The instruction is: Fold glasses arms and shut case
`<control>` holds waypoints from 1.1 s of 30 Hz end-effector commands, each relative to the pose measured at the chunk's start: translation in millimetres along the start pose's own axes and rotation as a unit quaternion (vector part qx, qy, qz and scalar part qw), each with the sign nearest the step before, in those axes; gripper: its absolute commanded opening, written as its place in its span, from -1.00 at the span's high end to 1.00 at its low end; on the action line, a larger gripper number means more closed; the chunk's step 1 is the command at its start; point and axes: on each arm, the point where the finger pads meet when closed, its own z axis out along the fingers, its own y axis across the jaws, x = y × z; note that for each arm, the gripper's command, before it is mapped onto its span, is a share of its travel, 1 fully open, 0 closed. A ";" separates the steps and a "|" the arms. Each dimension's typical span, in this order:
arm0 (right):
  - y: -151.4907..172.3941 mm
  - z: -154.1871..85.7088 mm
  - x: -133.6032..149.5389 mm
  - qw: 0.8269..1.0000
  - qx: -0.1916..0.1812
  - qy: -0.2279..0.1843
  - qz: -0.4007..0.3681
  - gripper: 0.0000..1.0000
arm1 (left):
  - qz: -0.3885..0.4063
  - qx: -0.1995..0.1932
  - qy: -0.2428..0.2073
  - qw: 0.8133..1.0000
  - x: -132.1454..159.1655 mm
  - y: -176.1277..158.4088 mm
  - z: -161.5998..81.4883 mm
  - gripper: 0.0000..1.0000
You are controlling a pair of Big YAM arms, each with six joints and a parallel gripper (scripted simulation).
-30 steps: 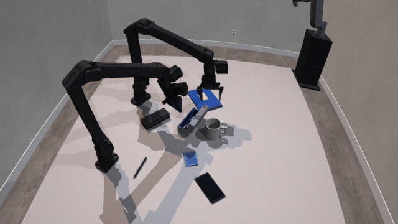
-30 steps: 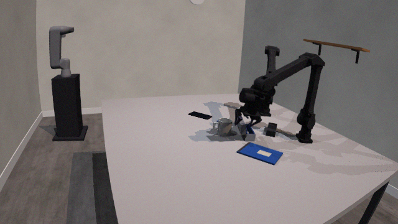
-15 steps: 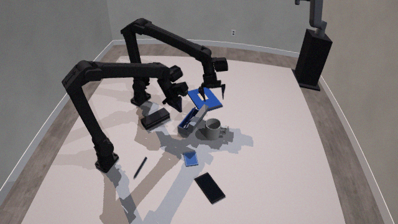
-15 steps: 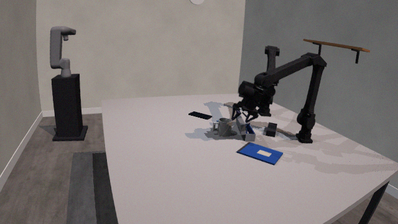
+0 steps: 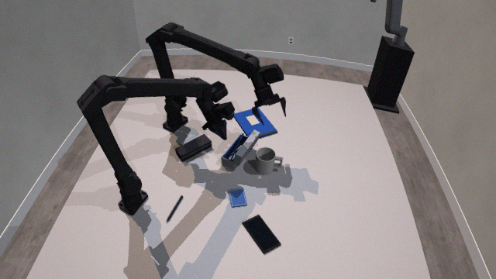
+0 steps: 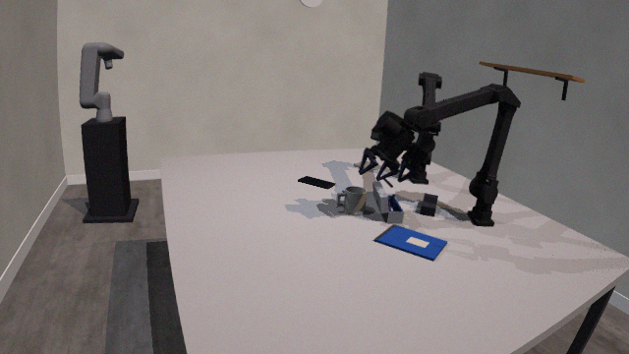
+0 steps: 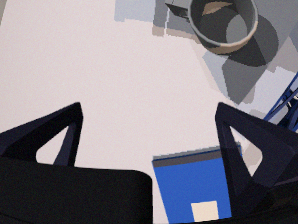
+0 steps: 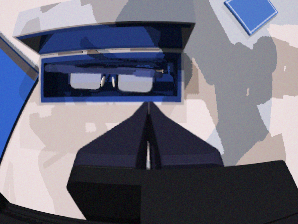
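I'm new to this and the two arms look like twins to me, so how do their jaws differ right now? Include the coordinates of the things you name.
The left arm's jaws stand wide open; the right arm's jaws are shut, tips together. The left arm's jaws hang over the blue notebook (image 5: 267,123) (image 6: 393,241) (image 7: 187,185) side, while the right arm's jaws point at the open glasses case (image 5: 231,163) (image 6: 394,216) (image 8: 111,99). Both are dark, and neither holds anything.

"What is cut off in the left wrist view?"

"The mug (image 5: 265,160) (image 6: 355,201) (image 7: 223,22) is cropped at one o'clock, and the blue notebook (image 5: 260,123) (image 6: 412,242) (image 7: 192,182) at six. Of the case (image 5: 232,161) (image 6: 393,216) (image 8: 111,99), only a blue fragment is caught at three o'clock."

"And the glasses (image 8: 135,83)?"

"Their folded or unfolded state cannot be told; the arms are lost in shadow. In the right wrist view, the blue card (image 5: 238,198) (image 8: 251,14) is clipped at one o'clock."
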 end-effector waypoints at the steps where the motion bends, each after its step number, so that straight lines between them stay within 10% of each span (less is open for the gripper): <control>1: 2.6 9.4 5.0 1.000 0.006 0.003 -0.007 1.00 | -0.048 -0.036 -0.012 0.998 -17.2 5.0 -9.5 -1.00; 25: 2.6 9.4 5.0 1.000 0.006 0.003 -0.007 1.00 | -0.192 -0.178 -0.123 0.957 -102.6 47.3 -64.0 -1.00; 33: 2.6 9.4 5.0 1.000 0.006 0.003 -0.007 1.00 | -0.245 -0.232 -0.214 0.917 -149.2 60.6 -126.6 -1.00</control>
